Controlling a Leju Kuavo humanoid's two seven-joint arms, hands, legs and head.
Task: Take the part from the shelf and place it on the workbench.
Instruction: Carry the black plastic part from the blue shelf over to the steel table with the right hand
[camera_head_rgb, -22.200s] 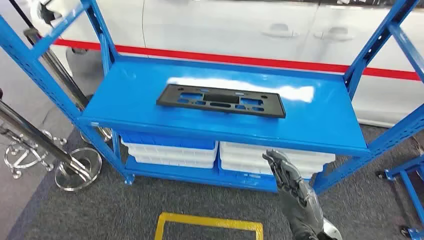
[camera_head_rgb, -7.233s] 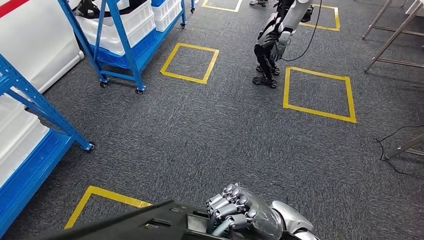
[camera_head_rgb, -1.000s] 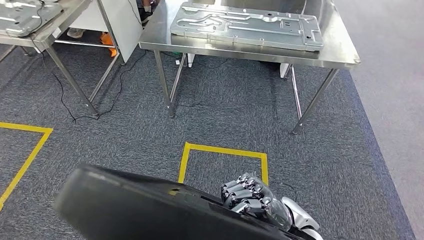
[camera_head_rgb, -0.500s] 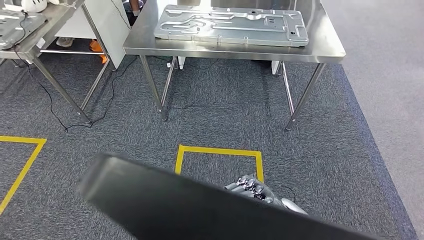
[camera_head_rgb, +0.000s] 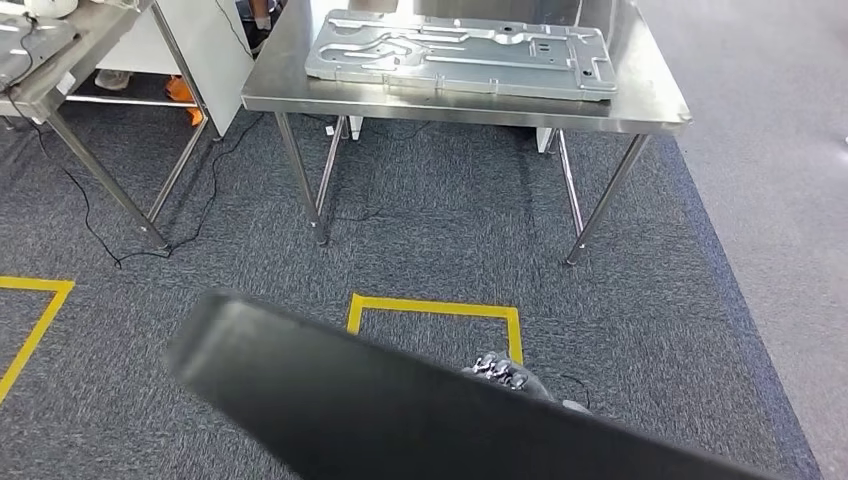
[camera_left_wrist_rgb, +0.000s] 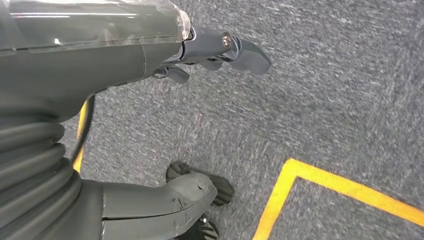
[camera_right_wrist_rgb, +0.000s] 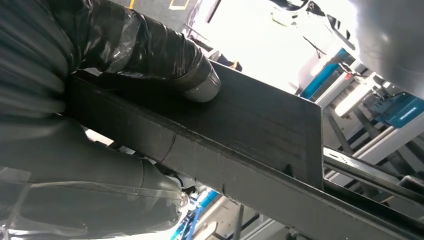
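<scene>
Since half a second ago the black part (camera_head_rgb: 400, 410) has tipped up further in front of my head camera, covering more of my right hand (camera_head_rgb: 503, 371), and the steel workbench (camera_head_rgb: 655, 105) has drifted slightly lower and closer — my whole view shifted, so I moved, not the bench.

At 9 o'clock a yellow floor outline (camera_head_rgb: 30, 320) marks the grey carpet (camera_head_rgb: 440, 250); I can read no writing or label anywhere. My left hand (camera_left_wrist_rgb: 200, 55) hangs over the carpet holding nothing, fingers apart. At 6 o'clock the part lies slanted across the view, above another yellow floor square (camera_head_rgb: 432, 306). My right hand grips it — thumb (camera_right_wrist_rgb: 165, 55) pressed on one face, fingers wrapped under its edge. At 12 o'clock a stamped metal panel (camera_head_rgb: 460, 50) lies flat on the workbench.
</scene>
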